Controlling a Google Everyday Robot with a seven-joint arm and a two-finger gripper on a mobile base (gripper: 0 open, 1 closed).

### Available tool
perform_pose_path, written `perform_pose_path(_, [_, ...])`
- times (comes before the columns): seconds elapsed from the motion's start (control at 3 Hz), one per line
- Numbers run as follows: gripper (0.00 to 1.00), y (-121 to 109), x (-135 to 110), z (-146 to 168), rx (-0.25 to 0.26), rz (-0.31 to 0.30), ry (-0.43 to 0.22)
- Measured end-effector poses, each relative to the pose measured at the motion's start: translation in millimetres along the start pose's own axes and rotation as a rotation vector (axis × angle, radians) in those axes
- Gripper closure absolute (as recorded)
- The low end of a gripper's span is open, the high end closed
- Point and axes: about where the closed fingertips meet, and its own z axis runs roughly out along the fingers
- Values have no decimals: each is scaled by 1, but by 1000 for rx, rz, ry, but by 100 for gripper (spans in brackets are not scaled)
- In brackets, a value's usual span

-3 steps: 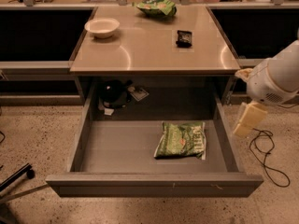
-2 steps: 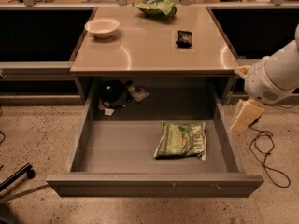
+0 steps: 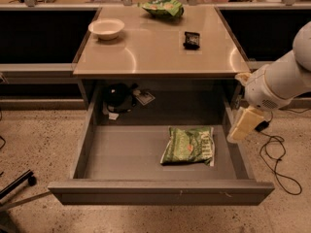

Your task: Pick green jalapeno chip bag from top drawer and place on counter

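The green jalapeno chip bag [image 3: 188, 145] lies flat in the right half of the open top drawer [image 3: 160, 192], white edge strip to the right. The counter [image 3: 155, 47] is the glossy beige tabletop above it. My gripper [image 3: 244, 124] hangs from the white arm at the right, just outside the drawer's right wall, right of the bag and a little above it. It holds nothing I can see.
On the counter stand a white bowl [image 3: 106, 28], a small black object [image 3: 191, 39] and a bulging green bag [image 3: 163, 7] at the back. A dark object [image 3: 116, 96] and a card sit in the back of the drawer. A cable [image 3: 274, 154] lies on the floor at right.
The arm and gripper have shifted slightly left, toward the drawer's right wall. The bag and drawer have not moved.
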Motion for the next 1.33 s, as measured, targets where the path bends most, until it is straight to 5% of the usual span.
perform_pose_path(0.67, [0, 16, -30, 100, -32, -23, -110])
perform_pose_path(1.33, [0, 40, -35, 174, -99, -15, -137])
